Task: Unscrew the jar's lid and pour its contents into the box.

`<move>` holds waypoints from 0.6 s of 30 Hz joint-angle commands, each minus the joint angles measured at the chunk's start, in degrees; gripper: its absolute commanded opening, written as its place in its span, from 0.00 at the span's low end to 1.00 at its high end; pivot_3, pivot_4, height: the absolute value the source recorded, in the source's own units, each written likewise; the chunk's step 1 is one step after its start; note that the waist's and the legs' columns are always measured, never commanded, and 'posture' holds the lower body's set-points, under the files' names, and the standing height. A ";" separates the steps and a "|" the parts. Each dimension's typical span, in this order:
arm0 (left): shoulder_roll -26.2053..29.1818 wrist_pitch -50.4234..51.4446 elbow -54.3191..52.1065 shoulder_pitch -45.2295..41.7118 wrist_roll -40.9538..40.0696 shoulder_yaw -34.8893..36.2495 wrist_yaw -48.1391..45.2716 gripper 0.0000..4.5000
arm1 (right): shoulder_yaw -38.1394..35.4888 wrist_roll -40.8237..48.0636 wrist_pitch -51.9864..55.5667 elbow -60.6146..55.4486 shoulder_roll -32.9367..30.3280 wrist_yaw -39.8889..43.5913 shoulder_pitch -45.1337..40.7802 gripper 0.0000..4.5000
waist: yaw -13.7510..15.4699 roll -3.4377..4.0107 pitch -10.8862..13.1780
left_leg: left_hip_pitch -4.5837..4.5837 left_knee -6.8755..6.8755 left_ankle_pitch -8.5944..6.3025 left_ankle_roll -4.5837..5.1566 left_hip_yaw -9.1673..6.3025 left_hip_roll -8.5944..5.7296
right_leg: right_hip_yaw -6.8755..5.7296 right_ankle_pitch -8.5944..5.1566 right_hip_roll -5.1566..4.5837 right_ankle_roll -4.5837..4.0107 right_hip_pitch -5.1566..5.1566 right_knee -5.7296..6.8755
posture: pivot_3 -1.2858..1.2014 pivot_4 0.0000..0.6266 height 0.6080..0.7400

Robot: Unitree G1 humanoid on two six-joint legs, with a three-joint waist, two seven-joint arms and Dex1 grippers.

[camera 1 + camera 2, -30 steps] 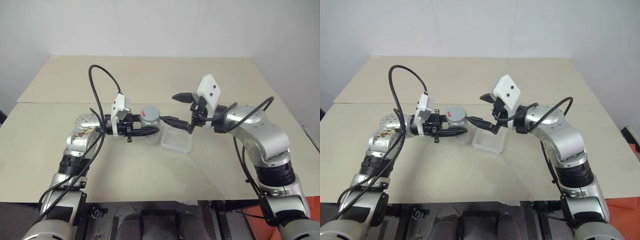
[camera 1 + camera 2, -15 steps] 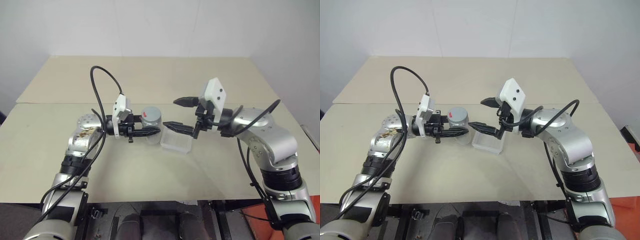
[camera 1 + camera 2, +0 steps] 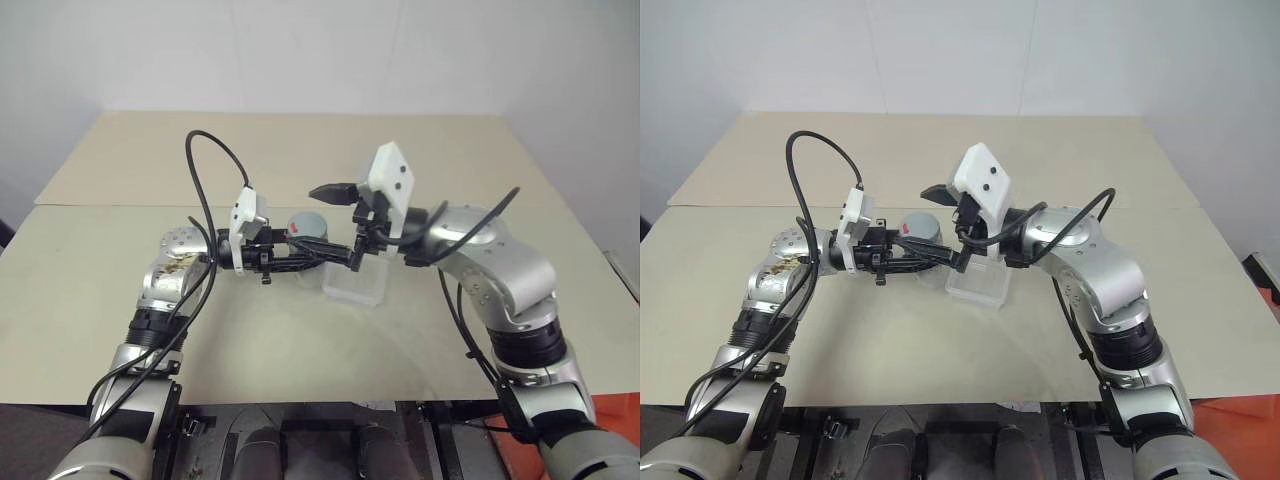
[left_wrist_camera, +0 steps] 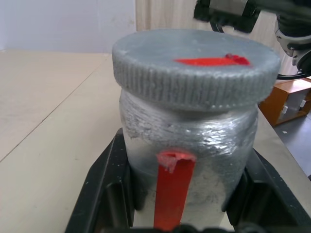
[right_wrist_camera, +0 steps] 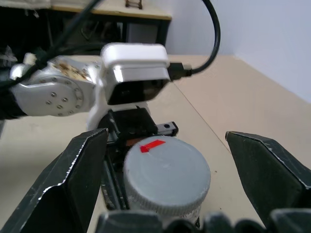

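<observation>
The jar point(image 4: 187, 145) is silver-grey with a red stripe down its side, and it stands upright between my left gripper's black fingers point(image 4: 104, 189). My left gripper point(image 3: 300, 256) is shut on the jar's body just above the table. The ribbed grey lid point(image 5: 166, 172) with a red mark sits on the jar. My right gripper point(image 3: 327, 226) is open and level, with one finger on each side of the lid point(image 3: 310, 222) and a gap to it on both sides. The clear box point(image 3: 355, 285) lies on the table right beside the jar, under my right wrist.
Two beige tables point(image 3: 300, 350) meet at a seam behind the arms. A black cable point(image 3: 215, 165) loops above my left forearm. A wooden shelf point(image 4: 286, 99) stands off the table in the background.
My right gripper has swung left and slightly up, from beside the box to around the lid, and it has stayed open. The left gripper and the jar have moved slightly right.
</observation>
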 commanded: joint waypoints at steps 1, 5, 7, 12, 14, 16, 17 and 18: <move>0.59 -0.30 -1.26 -1.20 -0.67 0.54 -0.27 0.43 | -0.26 -1.24 -1.11 -0.39 0.41 -0.51 -1.83 1.00 | 0.01 0.00 0.00 | -0.01 0.00 0.00 0.00 0.00 0.00 | 0.00 0.00 0.00 0.00 0.00 0.00 | 0.52 0.24 1.00; 0.82 -0.11 -1.67 -0.98 -0.80 0.64 -0.20 0.43 | -0.26 -1.93 -0.99 0.27 0.54 -0.31 -1.82 1.00 | -0.01 0.00 0.00 | -0.01 0.00 0.00 0.00 0.00 0.00 | 0.00 0.00 0.00 0.00 0.00 0.04 | 0.52 0.24 1.00; 0.92 -0.03 -1.83 -0.88 -0.86 0.69 -0.14 0.43 | -0.45 -2.04 -0.95 0.25 0.43 -0.15 -1.65 1.00 | -0.02 0.00 0.00 | 0.00 0.00 0.00 0.00 0.00 0.00 | 0.00 0.00 0.00 0.00 0.00 0.03 | 0.52 0.24 1.00; 1.29 0.12 -2.31 -0.50 -1.05 0.72 -0.09 0.43 | -1.22 -1.75 -0.86 -0.18 -0.36 0.30 -1.03 1.00 | -0.02 0.00 0.00 | 0.00 0.00 0.00 0.00 0.00 0.00 | 0.00 0.00 0.00 0.00 0.00 0.03 | 0.52 0.24 1.00; 1.37 0.18 -2.34 -0.47 -1.10 0.70 -0.13 0.43 | -1.35 -1.65 -0.83 -0.29 -0.68 0.45 -0.79 1.00 | -0.01 0.00 0.00 | -0.01 0.00 0.00 0.00 0.00 0.00 | 0.00 0.00 0.00 0.00 0.00 0.03 | 0.52 0.24 1.00; 1.43 0.24 -2.41 -0.44 -1.15 0.69 -0.18 0.43 | -1.40 -1.48 -0.78 -0.52 -0.91 0.52 -0.61 1.00 | -0.01 0.00 0.00 | -0.01 0.00 0.00 0.00 0.00 0.01 | 0.00 0.00 0.00 0.00 0.00 0.03 | 0.52 0.24 1.00; 1.44 0.25 -2.38 -0.46 -1.16 0.67 -0.20 0.43 | -1.44 -1.36 -0.76 -0.58 -0.99 0.58 -0.55 1.00 | -0.02 0.00 0.00 | 0.00 0.00 0.00 0.00 0.00 0.00 | 0.00 0.00 0.00 0.00 0.00 0.03 | 0.52 0.24 1.00; 1.46 0.27 -2.41 -0.46 -1.18 0.66 -0.24 0.43 | -1.44 -1.29 -0.75 -0.69 -1.08 0.64 -0.47 1.00 | -0.02 0.00 0.00 | 0.00 0.00 0.00 0.00 0.00 0.01 | 0.00 0.00 0.00 0.00 0.00 0.02 | 0.52 0.24 1.00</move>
